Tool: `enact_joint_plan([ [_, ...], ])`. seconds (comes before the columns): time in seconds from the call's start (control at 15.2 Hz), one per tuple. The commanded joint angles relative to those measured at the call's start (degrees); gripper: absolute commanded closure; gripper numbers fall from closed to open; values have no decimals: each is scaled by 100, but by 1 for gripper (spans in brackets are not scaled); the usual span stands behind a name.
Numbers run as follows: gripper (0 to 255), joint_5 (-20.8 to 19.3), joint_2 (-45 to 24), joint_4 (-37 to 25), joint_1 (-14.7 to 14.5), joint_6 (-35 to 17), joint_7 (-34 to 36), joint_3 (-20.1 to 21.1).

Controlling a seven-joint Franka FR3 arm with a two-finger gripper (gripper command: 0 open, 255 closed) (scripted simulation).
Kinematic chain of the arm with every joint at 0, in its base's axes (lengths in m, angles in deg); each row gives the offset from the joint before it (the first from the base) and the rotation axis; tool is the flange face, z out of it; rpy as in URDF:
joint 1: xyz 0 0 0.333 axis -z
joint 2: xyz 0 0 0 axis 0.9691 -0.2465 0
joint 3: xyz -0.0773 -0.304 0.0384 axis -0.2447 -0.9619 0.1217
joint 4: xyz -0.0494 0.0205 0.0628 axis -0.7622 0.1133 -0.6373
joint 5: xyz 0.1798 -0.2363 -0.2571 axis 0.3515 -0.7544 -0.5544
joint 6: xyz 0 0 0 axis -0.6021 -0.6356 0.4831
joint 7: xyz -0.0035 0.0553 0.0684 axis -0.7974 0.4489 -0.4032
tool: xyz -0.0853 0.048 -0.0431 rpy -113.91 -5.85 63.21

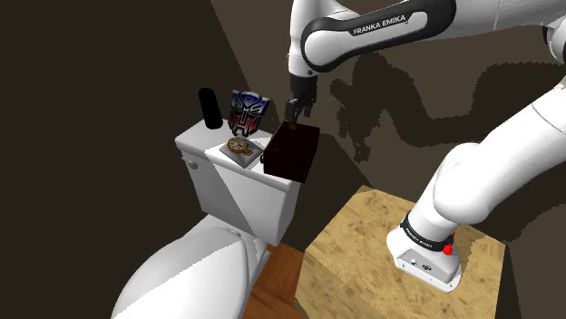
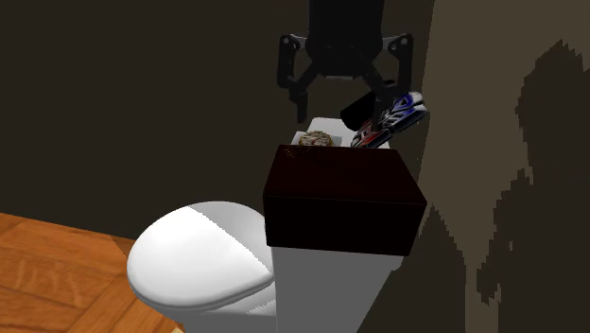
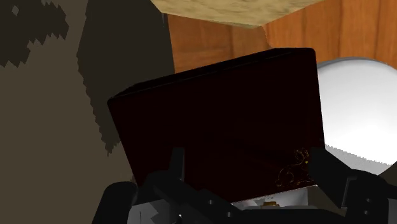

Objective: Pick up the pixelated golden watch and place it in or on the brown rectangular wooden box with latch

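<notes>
Lying beside dark box (image 2: 340, 194), watch (image 2: 314, 140) not below spread gripper (image 2: 338, 95)

Glossy white toilet (image 1: 218, 263), chipboard-grained stand (image 1: 363, 245), wooden floor (image 2: 47, 255).

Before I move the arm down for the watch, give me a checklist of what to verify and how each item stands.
1. Fingers open: ok, the gripper has them spread apart.
2. Fingers empty: ok, nothing sits between them.
3. Watch free to take: ok, it lies unheld on the toilet tank beside the box.
4. Gripper over the watch: not ok, the wrist view looks onto the box instead.
5. Box top ready: ok, shut and bare.
6. Room around the watch: cannot tell, a black cylinder and a logo plaque stand close behind it.
</notes>
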Motion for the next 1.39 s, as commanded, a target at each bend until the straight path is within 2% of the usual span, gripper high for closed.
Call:
enact_joint_plan([
  [0.0,0,-12,-435,-220,-42,-231,110,92],
  [0.46,0,-189,-1915,-1252,-194,-703,455,315],
  [0.86,0,-430,-3217,-2428,-395,-840,733,411],
  [1.32,0,-500,-3521,-2332,-424,-1237,785,393],
])
